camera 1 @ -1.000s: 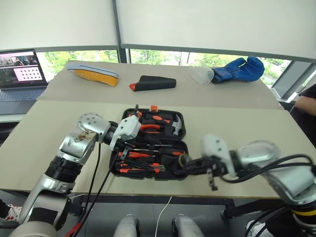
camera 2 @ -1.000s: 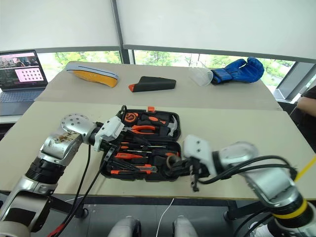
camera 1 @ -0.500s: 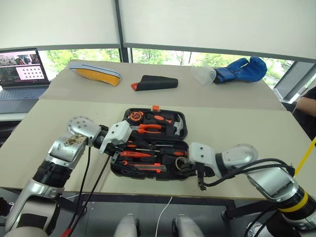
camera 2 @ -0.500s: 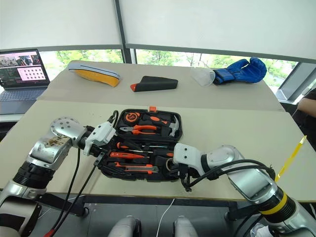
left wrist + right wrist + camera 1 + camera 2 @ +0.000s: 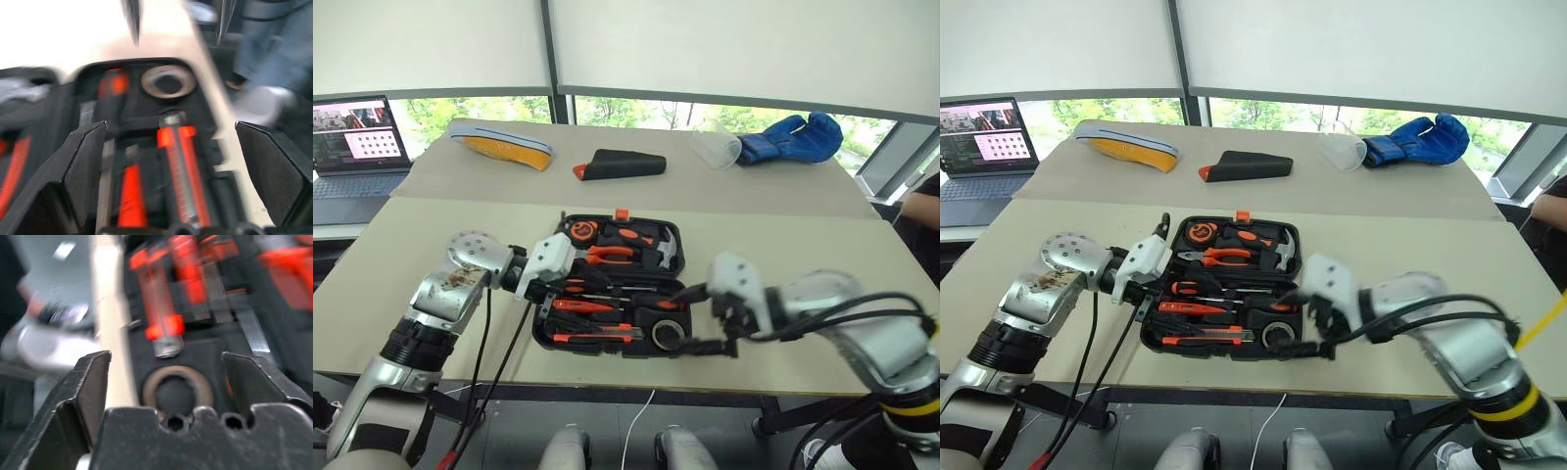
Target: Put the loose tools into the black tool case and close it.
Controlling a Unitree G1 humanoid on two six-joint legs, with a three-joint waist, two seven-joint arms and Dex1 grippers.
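On the near desk (image 5: 401, 264), the black tool case (image 5: 617, 284) lies open, its lid half with the orange latch (image 5: 620, 213) toward the window. The tape roll (image 5: 668, 333) sits in the near right corner of the case. The orange-and-black screwdrivers (image 5: 587, 305) and the utility knife (image 5: 597, 337) lie in the slots beside it.

The right tool (image 5: 710, 318) hangs just above that corner, its 2 fingers spread with nothing between them; its wrist view looks straight down on the roll. The left tool (image 5: 171, 181) is at the case's left edge, also spread wide and empty.

I judge the loading step finished or nearly so, since I see no loose tool on the desk. The next move calls for clearing both tools from the tray, then swinging 1 half over the other and pressing the latch shut.

Counted: 1 case, 1 tape roll, 1 knife, and about 3 screwdrivers, though the exact number is hard to tell. On the far desk lie 1 black pouch (image 5: 619, 164) and 1 blue glove (image 5: 788, 137).
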